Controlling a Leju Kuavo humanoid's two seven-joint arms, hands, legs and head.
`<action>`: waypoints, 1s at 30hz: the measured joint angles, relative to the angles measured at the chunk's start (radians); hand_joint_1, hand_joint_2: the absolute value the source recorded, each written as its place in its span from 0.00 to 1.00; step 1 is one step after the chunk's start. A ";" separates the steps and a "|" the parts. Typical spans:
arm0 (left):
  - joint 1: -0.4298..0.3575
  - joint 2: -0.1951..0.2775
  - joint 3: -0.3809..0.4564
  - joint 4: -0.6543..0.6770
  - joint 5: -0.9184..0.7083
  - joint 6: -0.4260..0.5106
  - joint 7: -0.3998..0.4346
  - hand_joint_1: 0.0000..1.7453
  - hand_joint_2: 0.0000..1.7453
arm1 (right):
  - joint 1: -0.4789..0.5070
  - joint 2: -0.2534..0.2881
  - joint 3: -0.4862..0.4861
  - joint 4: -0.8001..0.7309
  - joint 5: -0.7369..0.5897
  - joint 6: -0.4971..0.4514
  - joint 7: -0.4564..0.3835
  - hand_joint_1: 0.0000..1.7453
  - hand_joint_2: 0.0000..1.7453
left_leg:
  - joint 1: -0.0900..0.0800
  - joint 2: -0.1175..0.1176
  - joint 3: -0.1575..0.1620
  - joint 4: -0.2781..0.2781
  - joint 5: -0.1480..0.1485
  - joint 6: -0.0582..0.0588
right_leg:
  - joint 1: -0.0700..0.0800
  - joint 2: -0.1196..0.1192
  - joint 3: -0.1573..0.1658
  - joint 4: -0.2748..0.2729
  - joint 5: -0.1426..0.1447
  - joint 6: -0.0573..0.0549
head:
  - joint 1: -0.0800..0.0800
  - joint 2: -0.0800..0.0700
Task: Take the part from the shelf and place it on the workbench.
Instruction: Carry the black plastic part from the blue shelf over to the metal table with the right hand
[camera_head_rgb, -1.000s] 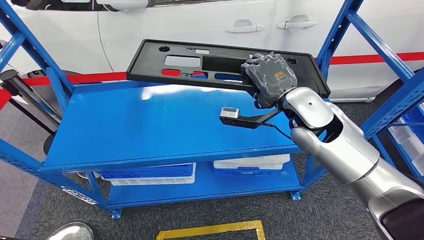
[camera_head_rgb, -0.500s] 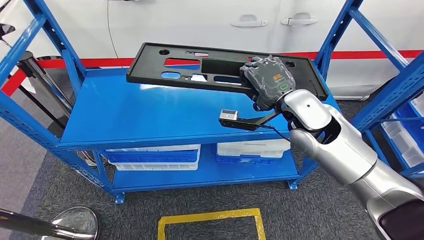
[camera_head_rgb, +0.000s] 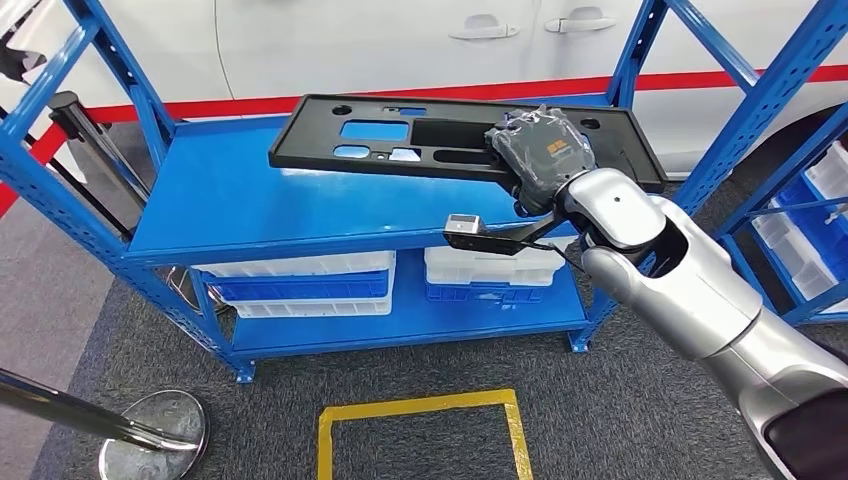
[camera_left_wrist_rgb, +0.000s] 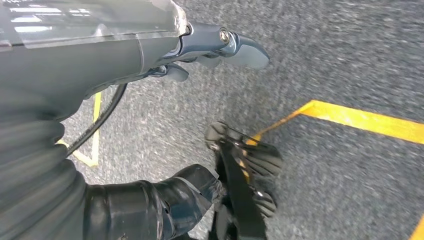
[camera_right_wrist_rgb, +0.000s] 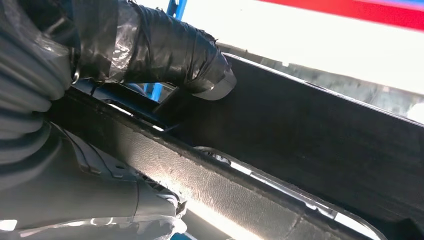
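The part (camera_head_rgb: 440, 135) is a long black plastic panel with several cut-outs. My right hand (camera_head_rgb: 545, 155) grips it near its right end and holds it level just above the top board of the blue shelf (camera_head_rgb: 260, 210). In the right wrist view the taped thumb (camera_right_wrist_rgb: 165, 45) presses on the panel's dark face (camera_right_wrist_rgb: 310, 145). My left hand (camera_left_wrist_rgb: 125, 55) hangs over grey carpet, its fingers apart with nothing in them.
White and blue bins (camera_head_rgb: 300, 285) sit on the lower shelf board. A white car (camera_head_rgb: 400, 40) stands behind the shelf and another blue rack (camera_head_rgb: 800, 210) to the right. A stanchion base (camera_head_rgb: 155, 435) and yellow floor marking (camera_head_rgb: 420, 420) lie in front.
The whole view has shifted: the camera has drawn back, showing more floor and the lower shelf. The panel stays in my right hand's grip.
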 joint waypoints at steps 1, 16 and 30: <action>-0.001 0.000 0.000 0.000 -0.002 -0.001 -0.002 0.00 1.00 | -0.014 0.008 0.005 0.009 0.003 0.013 0.003 1.00 1.00 | 0.000 0.000 0.044 -0.042 0.023 0.002 | 0.000 0.001 -0.017 0.002 0.013 0.002 | 0.000 0.000; -0.008 0.000 0.008 -0.001 -0.043 -0.002 0.012 0.00 1.00 | -0.250 0.225 0.140 0.147 0.071 0.167 0.085 1.00 1.00 | -0.007 0.005 0.083 -0.283 0.120 0.052 | -0.007 0.003 -0.042 0.232 -0.098 0.048 | 0.000 0.000; -0.005 -0.013 0.016 -0.001 -0.057 -0.002 0.027 0.00 1.00 | -0.330 0.367 0.194 0.287 0.060 0.175 0.103 1.00 1.00 | 0.011 -0.001 -0.005 -0.025 -0.003 -0.016 | -0.001 -0.006 0.040 -0.030 -0.005 -0.006 | -0.003 0.000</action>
